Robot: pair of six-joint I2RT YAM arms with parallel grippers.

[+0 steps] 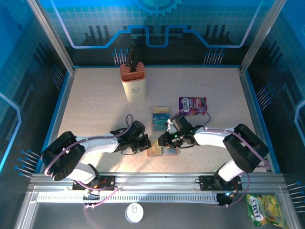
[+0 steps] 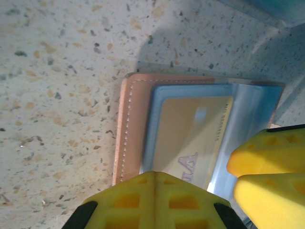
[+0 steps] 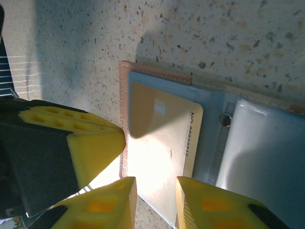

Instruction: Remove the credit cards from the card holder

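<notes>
So the card holder (image 1: 156, 151) is lying open on the table (image 1: 95, 109), near edge, about the middle, right between the two arms. The left gripper (image 1: 144, 143) comes at it from the left and the right gripper (image 1: 164, 140) from the right, tips nearly meeting over it.

The left wrist view is the good one for reading stuff. There's brown leather with pale stitching (image 2: 131, 129), a grey-blue pocket, and a tan card (image 2: 190, 138) sitting in it. The card has big letters starting "VI", and the rest is hidden behind the left gripper (image 2: 153, 200). There's also a row of small digits along one edge, too blurry to read. That gripper's yellow fingers are pressed together, tips over the holder's edge and the card.

In the right wrist view, the right gripper (image 3: 156, 183) has its fingers a narrow gap apart, with the same card (image 3: 162, 138) showing in the gap. I can't tell if they actually touch it. The holder (image 3: 209, 109) has a shiny pale pocket on its other half.

A small stack of teal cards (image 1: 160, 117) lies on the table just beyond the holder. A purple snack packet (image 1: 192, 104) sits to their right and a bit farther back, print too small to read. A knife block (image 1: 133, 82) stands a little left of centre. A green packet (image 1: 262, 208) lies off the table at the near right, with lettering I can't make out.
</notes>
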